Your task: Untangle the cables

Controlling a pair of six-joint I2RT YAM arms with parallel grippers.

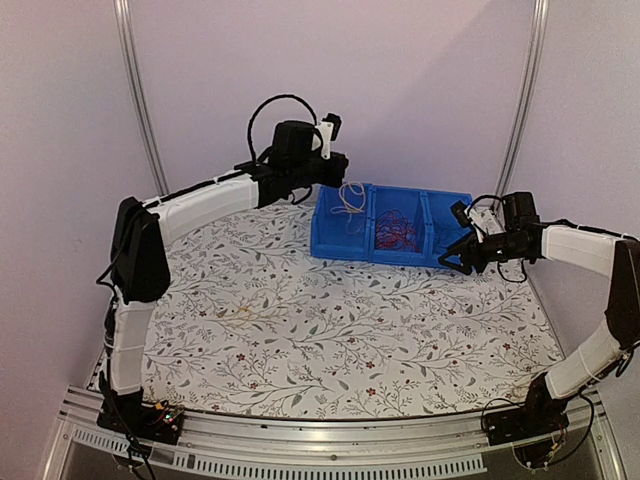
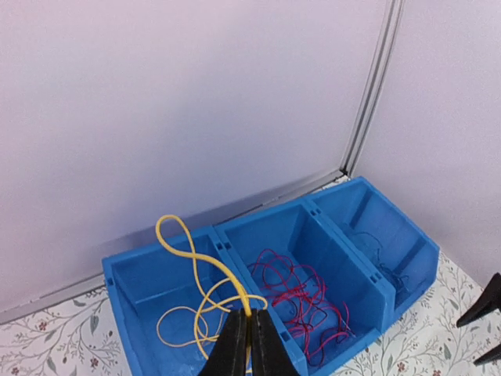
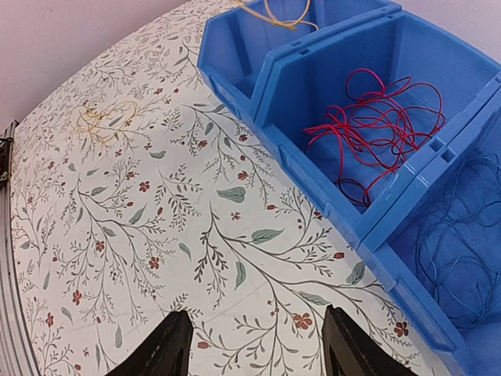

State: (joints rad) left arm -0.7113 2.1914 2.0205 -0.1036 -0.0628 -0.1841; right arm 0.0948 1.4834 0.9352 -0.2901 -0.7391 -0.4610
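Left pincer (image 2: 249,319) pinches the thin yellow wire (image 2: 211,262) above the blue plastic bin (image 2: 125,329); right pincer (image 3: 254,345) gapes wide.

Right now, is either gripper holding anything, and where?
Left gripper pinches the yellow cable on a raised strand. Right gripper is open, empty.

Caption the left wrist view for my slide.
Left pincer shut on a yellow cable over the blue bin, red cables in its middle compartment.
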